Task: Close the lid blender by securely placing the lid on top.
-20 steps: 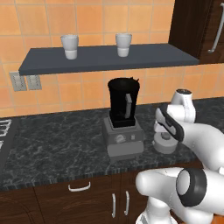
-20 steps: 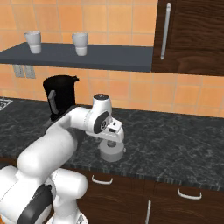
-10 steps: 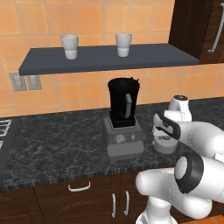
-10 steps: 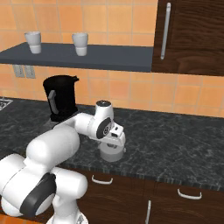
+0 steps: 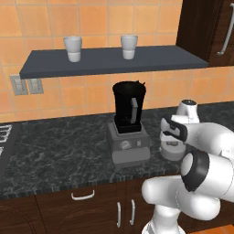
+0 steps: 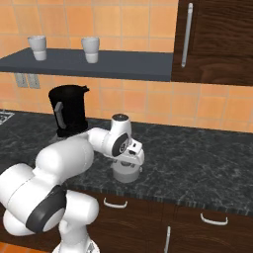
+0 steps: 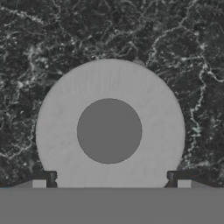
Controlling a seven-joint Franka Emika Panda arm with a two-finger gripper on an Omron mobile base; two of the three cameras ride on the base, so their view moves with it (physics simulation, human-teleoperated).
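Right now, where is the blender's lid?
The lid lies flat on the dark counter, right of the blender, directly beneath the gripper.

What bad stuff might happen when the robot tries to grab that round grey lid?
The gripper is open right above the lid, its fingertips near the rim. They might hit the top instead of straddling it. The lid could slide on the counter. Carried over, it might bump the blender.
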